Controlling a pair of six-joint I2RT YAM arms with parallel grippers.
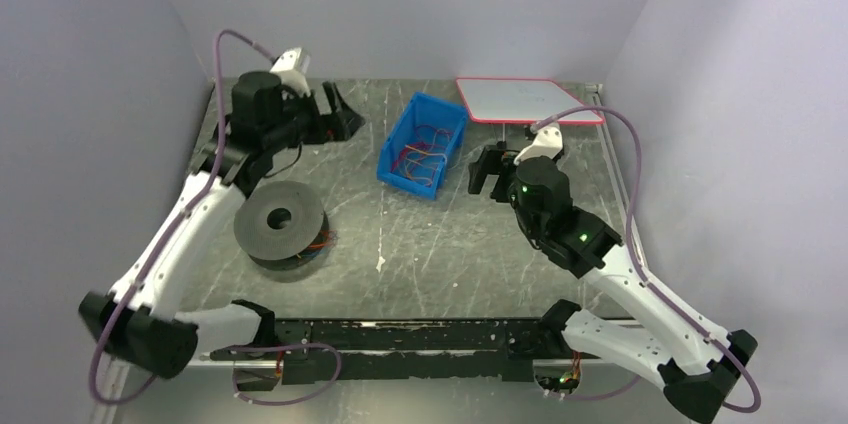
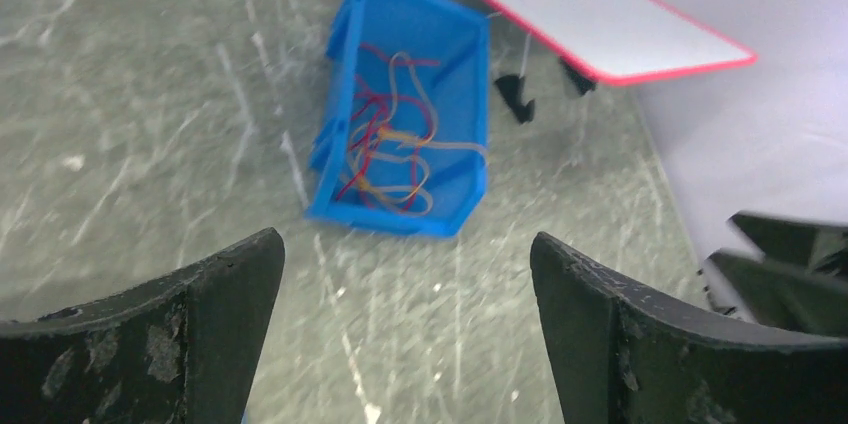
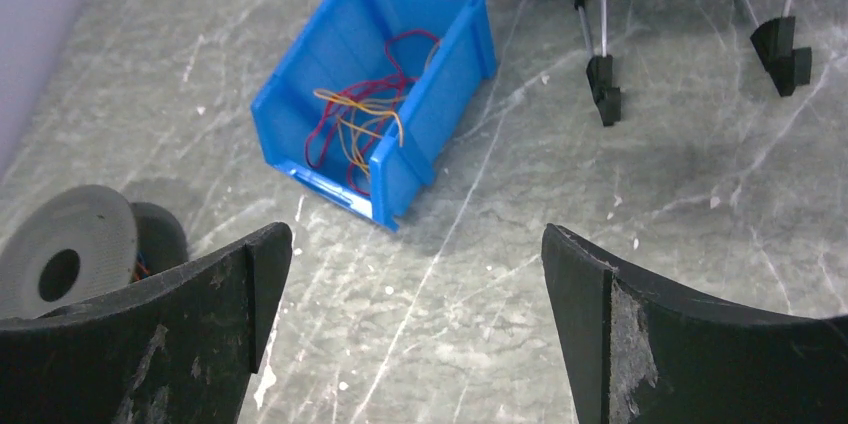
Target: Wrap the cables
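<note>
Lying flat on the surface [image 1: 420,244], closest to the arm bases, a dark grey spool [image 1: 280,224] sits back from the left end effector [image 1: 340,109], near that arm's forearm. A few red and orange turns show at its lower rim. In the right wrist view the spool appears just left of the right end effector [image 3: 415,254], partly behind its left finger. Both end effectors hover with their fingers spread wide and nothing between them. The blue bin [image 1: 400,139] stands between the two, ahead of each in its wrist view, and touches neither. Inside it the cables [image 1: 425,154] lie in a loose tangle of red, orange and yellow strands. Beyond the right end effector, past the bin, a white board with a red edge [image 1: 525,99] stands on thin legs with black feet.
</note>
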